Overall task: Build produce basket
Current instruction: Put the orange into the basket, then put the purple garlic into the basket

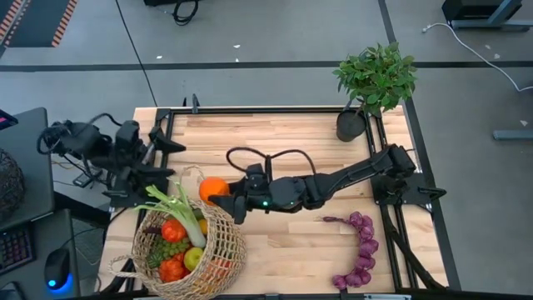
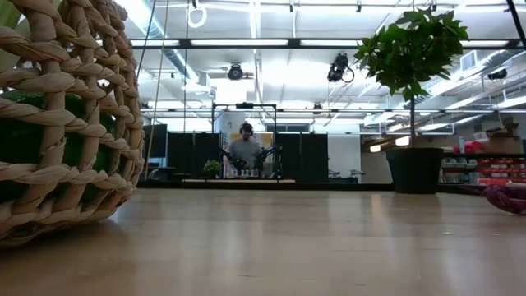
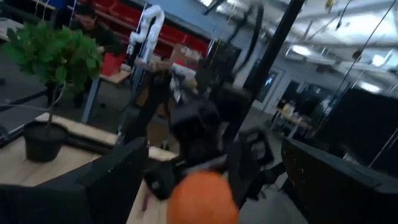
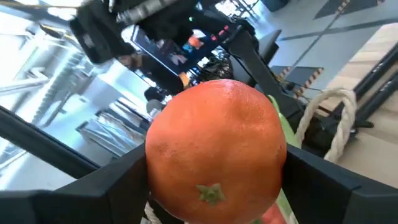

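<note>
- The left claw (image 1: 171,143) waits at the counter's (image 1: 283,133) left edge, near the round tan wicker basket (image 1: 223,242); its fingers stand open. Parked that close, it could be brushed if the other arm swings wide.
- The basket sits at the front-left of the pale wooden counter, already holding a green-and-white toy leek (image 1: 181,210), red tomatoes (image 1: 173,231) and green grapes (image 1: 171,249). The load is high, so a new piece may roll out.
- The right claw (image 1: 223,201) hovers at the basket's rear rim, pinching a smooth round orange fruit (image 1: 213,189). Let go too early, it could strike the thin loop handle (image 1: 194,171) and bounce away.
- A string of purple toy onions (image 1: 360,250) lies well apart at front-right, and could be overlooked.
</note>
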Controlling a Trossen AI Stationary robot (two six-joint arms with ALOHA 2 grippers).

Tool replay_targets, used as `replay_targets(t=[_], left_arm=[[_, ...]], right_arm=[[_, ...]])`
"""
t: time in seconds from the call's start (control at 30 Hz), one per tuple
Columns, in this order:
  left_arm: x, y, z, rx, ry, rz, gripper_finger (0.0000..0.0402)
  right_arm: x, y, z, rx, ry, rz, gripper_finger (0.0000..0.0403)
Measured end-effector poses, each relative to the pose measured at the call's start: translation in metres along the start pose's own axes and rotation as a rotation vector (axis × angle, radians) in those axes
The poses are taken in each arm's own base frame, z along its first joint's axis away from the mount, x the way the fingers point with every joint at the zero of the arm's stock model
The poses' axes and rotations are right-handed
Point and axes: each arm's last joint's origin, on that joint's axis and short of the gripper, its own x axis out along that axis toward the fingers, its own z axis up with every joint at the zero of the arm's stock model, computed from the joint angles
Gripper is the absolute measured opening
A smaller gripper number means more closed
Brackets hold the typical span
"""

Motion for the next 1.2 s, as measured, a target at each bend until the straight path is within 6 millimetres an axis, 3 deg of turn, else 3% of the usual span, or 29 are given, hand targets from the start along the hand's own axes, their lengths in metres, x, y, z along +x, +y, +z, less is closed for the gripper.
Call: replay_targets(t=[0.17,0.4,0.57,0.73,0.97,1.2], left_arm=[[-0.006,-0.004,0.016,-0.036,-0.045,-0.019,0.0375],[-0.004,-0.01,0.028,-0.112,-0.05,-0.061,0.0375],[0.014,-0.019,0.018,-0.077,0.043,-0.091,0.0375],[0.03,-0.027,0.007,-0.032,0.105,-0.1,0.0375],[0.03,-0.029,-0.011,-0.085,0.266,-0.082,0.0375],[0.036,-0.036,-0.034,-0.092,0.432,-0.059,0.0375]], right_arm=[[0.011,0.006,-0.009,-0.076,0.029,0.071,0.0318],[0.036,0.022,-0.004,-0.203,0.048,0.121,0.0318],[0.059,0.017,-0.01,-0.225,0.089,0.154,0.0319],[0.077,0.0,-0.032,-0.249,0.18,0.147,0.0319],[0.08,-0.009,-0.044,-0.225,0.278,0.145,0.0333],[0.083,-0.014,-0.039,-0.214,0.267,0.129,0.0376]])
